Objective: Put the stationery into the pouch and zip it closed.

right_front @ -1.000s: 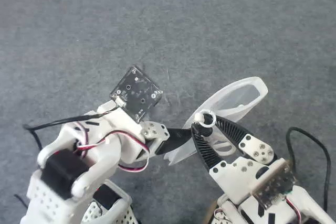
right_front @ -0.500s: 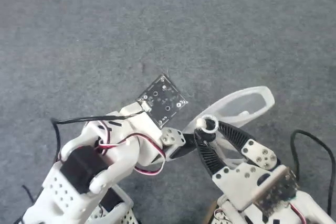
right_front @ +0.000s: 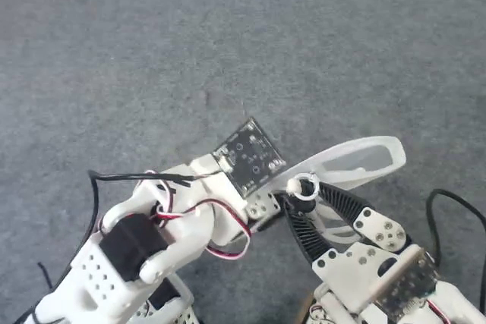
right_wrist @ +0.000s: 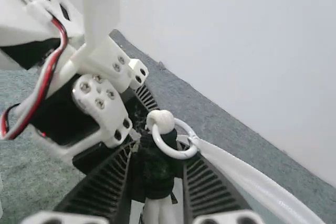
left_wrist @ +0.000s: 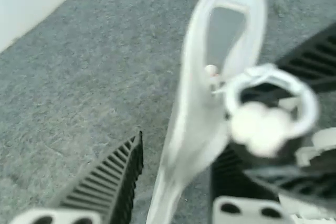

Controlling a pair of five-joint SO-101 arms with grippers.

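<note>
Where the two arms meet at lower centre of the high view, the right gripper (right_wrist: 157, 156) is clamped on the zip pull (right_wrist: 170, 139), with ring and bead standing just above its tips. The left gripper (left_wrist: 176, 156) is closing, jaws apart astride the near end of the pouch (right_front: 353, 158), and the grey mat (right_front: 152, 58) shows between one jaw and the fabric. The pouch runs toward right of centre, its far end gaping. Judgement: zipping is in hand. The next move calls for the left gripper to pinch the near end while the right gripper draws the pull along. Stationery inside cannot be confirmed.
</note>
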